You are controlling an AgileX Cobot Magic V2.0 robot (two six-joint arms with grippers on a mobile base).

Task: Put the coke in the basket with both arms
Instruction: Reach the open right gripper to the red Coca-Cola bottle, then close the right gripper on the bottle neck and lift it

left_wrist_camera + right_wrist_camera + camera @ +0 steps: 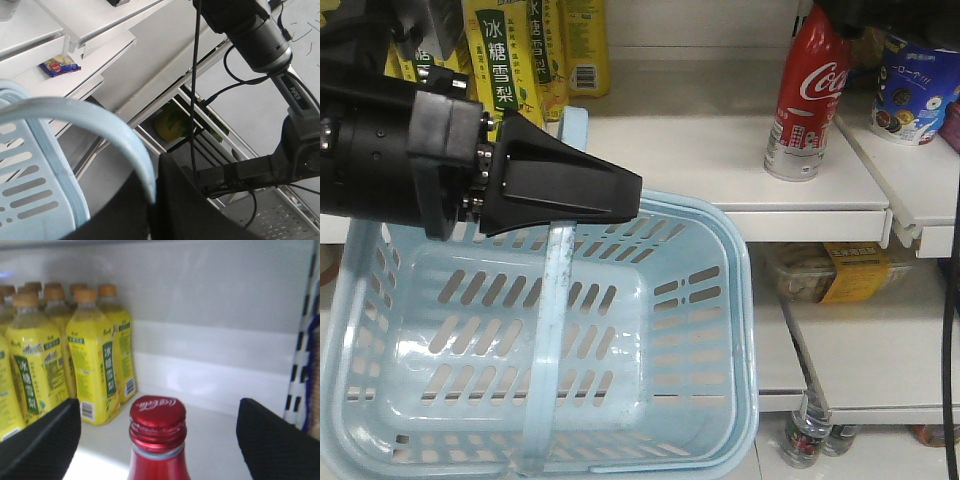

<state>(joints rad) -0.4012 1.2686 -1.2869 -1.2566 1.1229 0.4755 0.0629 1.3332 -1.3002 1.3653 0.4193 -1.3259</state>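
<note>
Your left pincer (610,195) is clamped narrow on the handle (552,330) of the basket (750,380). The left wrist view shows the pale blue strap running down into the slot between the two black fingers. That grip seems to carry the basket, holding it open-side up just below and in front of the shelf (700,150), probably so the drop from shelf to basket is short. The left arm reaches in from the side, its tapered tip roughly level and pointing across the basket's mouth towards the shelf. The basket looks empty. The coke (807,95) stands upright on the shelf, to the right of the basket and above its rim, well apart from the yellow bottles (95,365) farther back on the left. Your right pincer (159,410) is spread wide, with one pad on each side of the red cap and neither touching it. The cap sits about centred in the gap. That pose suits a grasp high on the neck, since the bottle is slim and the space around it is clear. In the front view only a dark part of the right arm shows at the top of the coke, so take the alignment from the right wrist view. I judge the grasp not yet made.
</note>
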